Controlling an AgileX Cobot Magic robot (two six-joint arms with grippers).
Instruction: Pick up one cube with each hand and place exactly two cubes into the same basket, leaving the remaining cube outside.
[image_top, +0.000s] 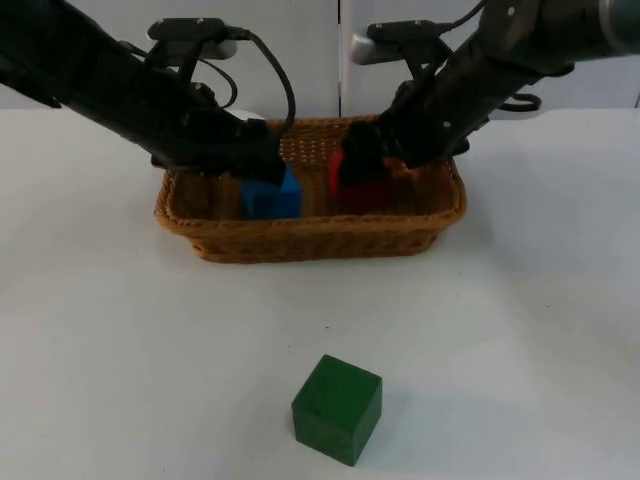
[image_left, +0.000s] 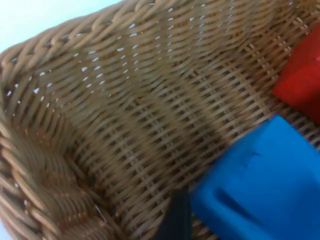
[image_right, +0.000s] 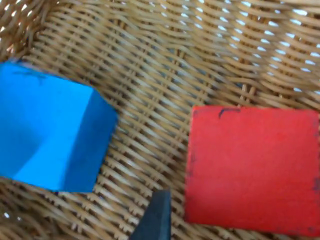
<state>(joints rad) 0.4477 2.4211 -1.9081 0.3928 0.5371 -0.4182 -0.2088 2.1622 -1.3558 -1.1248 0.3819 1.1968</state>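
Green cube (image_top: 337, 409) is sitting nearest the camera on the white table (image_top: 110, 340), well apart from the wicker basket (image_top: 310, 238) and outside it, as the task wants.

Left claw (image_top: 262, 168) is reaching down inside the basket at the blue cube (image_top: 271, 194); whether it is gripping or has let go, I cannot tell, though in the left wrist view a black fingertip (image_left: 175, 220) is touching the blue cube (image_left: 260, 185). Right claw (image_top: 365, 160) is likewise down in the basket over the red cube (image_top: 362, 188), and again I cannot tell how far it is open; in the right wrist view the red cube (image_right: 252, 167) is lying flat on the weave, with the blue cube (image_right: 50, 135) near it but apart.

Judging from this, the placing step is nearly finishing: both cubes are lying in the same basket. Next, each claw needs to be lifting straight up, free of its cube. Standing in the way are the basket's walls and rim, which are crowding both arms closely; dragging sideways could be tipping the basket or carrying a cube out.
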